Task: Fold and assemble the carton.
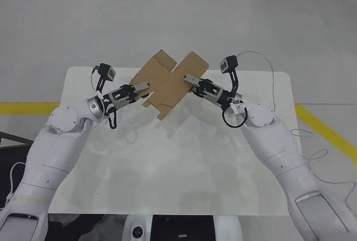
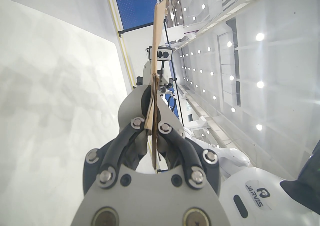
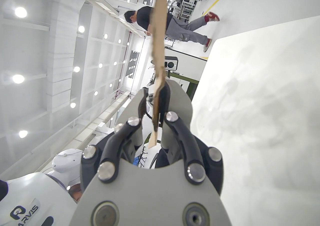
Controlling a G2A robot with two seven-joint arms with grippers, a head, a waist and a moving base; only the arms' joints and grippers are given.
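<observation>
A flat brown cardboard carton hangs in the air over the far edge of the white table, still unfolded, with its flaps spread. My left gripper is shut on the carton's left edge, and my right gripper is opening at its right edge. In the left wrist view the carton stands edge-on, pinched in the left gripper. The right wrist view shows the same sheet edge-on, between the right gripper's parting fingers.
Bare white tabletop lies below and in front of the arms. A yellow floor line runs past both sides of the table. A cable loops off the right wrist camera.
</observation>
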